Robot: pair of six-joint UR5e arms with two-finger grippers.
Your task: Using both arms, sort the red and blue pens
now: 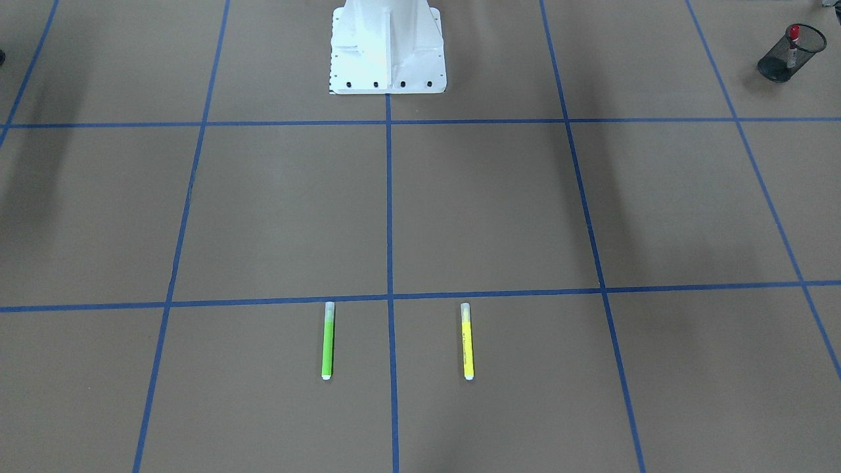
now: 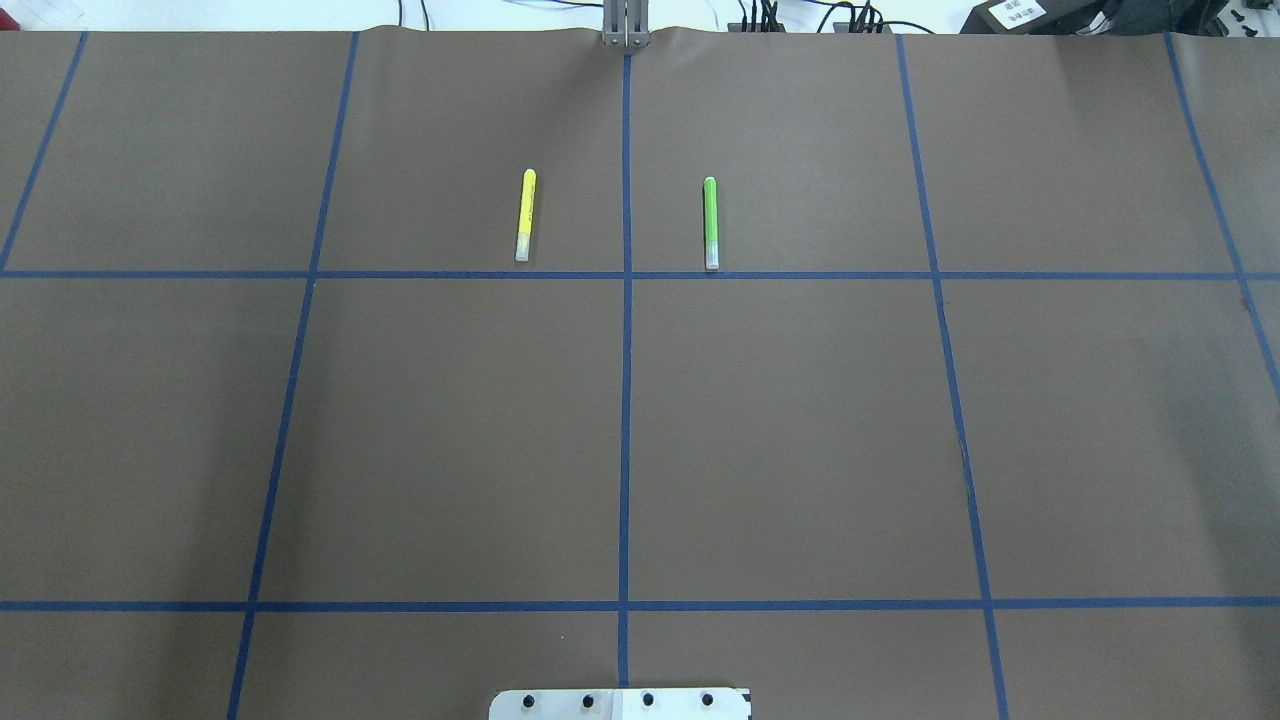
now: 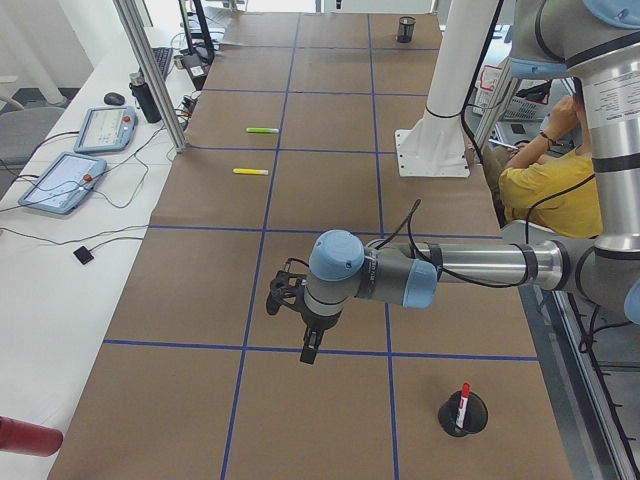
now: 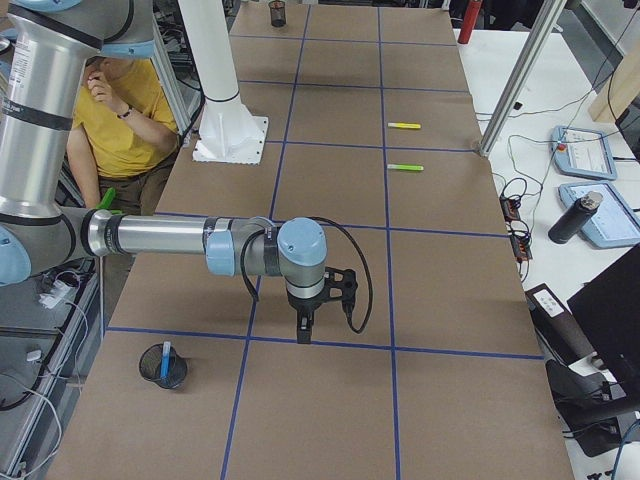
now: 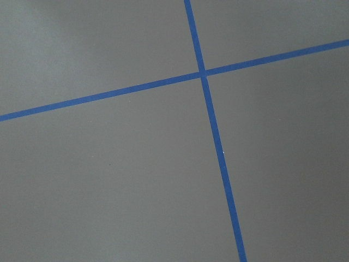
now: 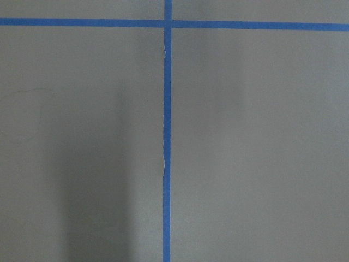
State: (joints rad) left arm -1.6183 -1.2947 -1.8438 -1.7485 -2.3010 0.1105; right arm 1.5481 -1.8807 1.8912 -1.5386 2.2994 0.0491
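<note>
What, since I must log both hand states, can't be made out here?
Left hand: only in the exterior left view; open or shut unclear.
Right hand: only in the exterior right view; same doubt.
Red marker: lower barrel veiled by mesh cup, exterior left view.
Blue highlighter: lower part veiled by second mesh cup, exterior right view.

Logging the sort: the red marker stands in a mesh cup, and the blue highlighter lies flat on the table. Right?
No: the blue highlighter also stands in a mesh cup, as the exterior right view shows. The red marker does stand in the other mesh cup.
</note>
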